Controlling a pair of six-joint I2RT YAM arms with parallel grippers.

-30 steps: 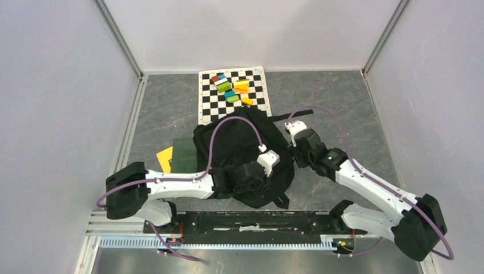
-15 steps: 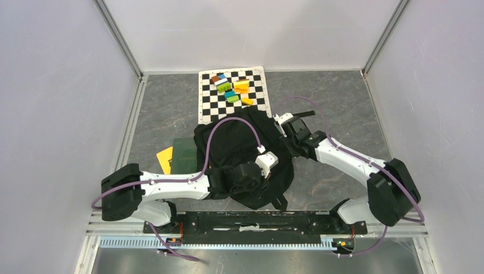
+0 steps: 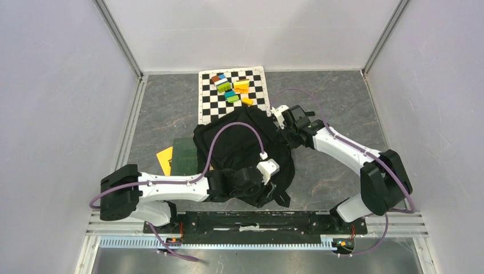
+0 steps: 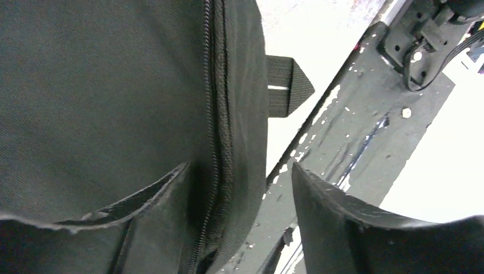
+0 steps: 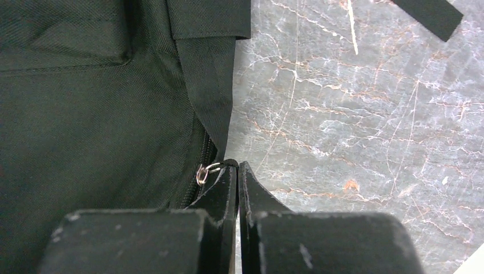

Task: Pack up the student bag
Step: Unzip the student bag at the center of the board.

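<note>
The student bag [image 3: 240, 145], a soft black backpack, lies flat in the middle of the table. My left gripper [image 3: 269, 191] hangs over its near edge and is open [image 4: 240, 168]. One finger rests on the fabric beside the zip [image 4: 216, 114], and the other is over the black rail. Nothing is gripped between them. At the bag's far right edge, my right gripper [image 3: 283, 130] is shut [image 5: 238, 162]. The zip pull's silver ring [image 5: 205, 171] runs into its fingertips, beside the zip line.
A checkered mat [image 3: 258, 101] with several coloured blocks [image 3: 233, 88] lies behind the bag. A green notebook [image 3: 184, 154] and an orange one [image 3: 165, 158] poke out at the bag's left. Loose straps [image 4: 285, 85] [image 5: 428, 14] trail onto the table. The black rail [image 3: 257, 220] borders the near edge.
My left gripper has opened and slid toward the bag's near edge. My right gripper, still shut, has travelled up along the bag's right edge toward the far corner.
</note>
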